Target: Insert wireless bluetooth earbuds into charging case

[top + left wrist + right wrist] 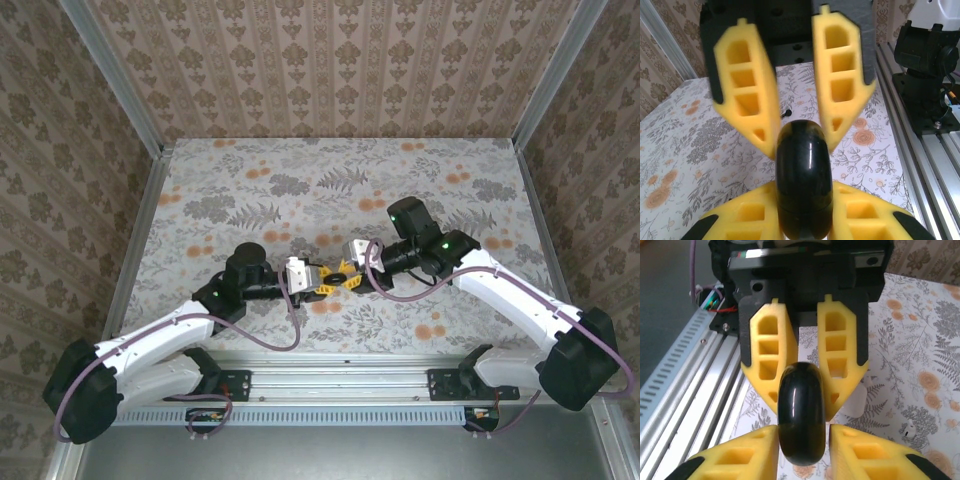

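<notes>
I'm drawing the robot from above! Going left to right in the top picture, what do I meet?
left arm → left gripper → black pebble → right gripper → right arm

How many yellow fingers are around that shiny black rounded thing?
4: the left gripper's two flank the shiny black thing from the left, the right gripper's two from the right. None seems hidden.

Charging case (800, 415): glossy black rounded pebble; held aloft, standing on edge.
</notes>
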`<state>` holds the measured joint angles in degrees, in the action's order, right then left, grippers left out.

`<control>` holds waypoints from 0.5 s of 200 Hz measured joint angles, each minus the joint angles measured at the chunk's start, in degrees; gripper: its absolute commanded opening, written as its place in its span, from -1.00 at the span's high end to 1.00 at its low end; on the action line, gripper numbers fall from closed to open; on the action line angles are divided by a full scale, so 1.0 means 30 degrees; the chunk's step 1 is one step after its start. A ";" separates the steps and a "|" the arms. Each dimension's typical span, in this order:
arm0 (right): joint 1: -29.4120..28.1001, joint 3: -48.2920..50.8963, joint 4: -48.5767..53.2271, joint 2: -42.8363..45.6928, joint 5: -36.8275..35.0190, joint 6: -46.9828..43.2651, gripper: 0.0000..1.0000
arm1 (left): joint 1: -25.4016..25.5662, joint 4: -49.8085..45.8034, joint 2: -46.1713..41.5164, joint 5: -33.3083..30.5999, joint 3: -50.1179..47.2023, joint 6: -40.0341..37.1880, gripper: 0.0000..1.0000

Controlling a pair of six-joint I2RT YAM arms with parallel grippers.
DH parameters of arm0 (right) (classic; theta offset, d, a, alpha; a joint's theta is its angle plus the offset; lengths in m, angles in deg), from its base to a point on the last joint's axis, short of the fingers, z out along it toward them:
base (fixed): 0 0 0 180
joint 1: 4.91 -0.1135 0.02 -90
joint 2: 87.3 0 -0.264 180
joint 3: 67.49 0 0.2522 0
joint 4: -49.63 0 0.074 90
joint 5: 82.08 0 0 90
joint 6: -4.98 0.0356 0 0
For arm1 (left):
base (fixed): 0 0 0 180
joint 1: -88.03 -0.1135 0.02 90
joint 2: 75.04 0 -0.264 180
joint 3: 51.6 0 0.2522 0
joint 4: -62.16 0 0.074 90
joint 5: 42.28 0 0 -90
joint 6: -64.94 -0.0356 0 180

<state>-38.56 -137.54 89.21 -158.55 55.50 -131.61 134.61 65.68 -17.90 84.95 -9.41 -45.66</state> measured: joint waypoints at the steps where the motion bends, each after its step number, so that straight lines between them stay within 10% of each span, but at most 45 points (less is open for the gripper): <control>1: 0.0000 0.0007 -0.0073 0.0000 0.0036 0.0124 0.20 | 0.0000 0.0000 0.0000 0.0000 0.0000 0.0000 0.63; 100: -0.0022 0.0051 -0.1545 -0.0029 0.0415 0.1035 0.14 | 0.0000 0.0095 0.0000 -0.0138 0.0000 0.0000 0.67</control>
<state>-38.63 -137.39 84.58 -158.63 56.74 -128.51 134.61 65.96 -17.90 84.54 -9.41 -45.66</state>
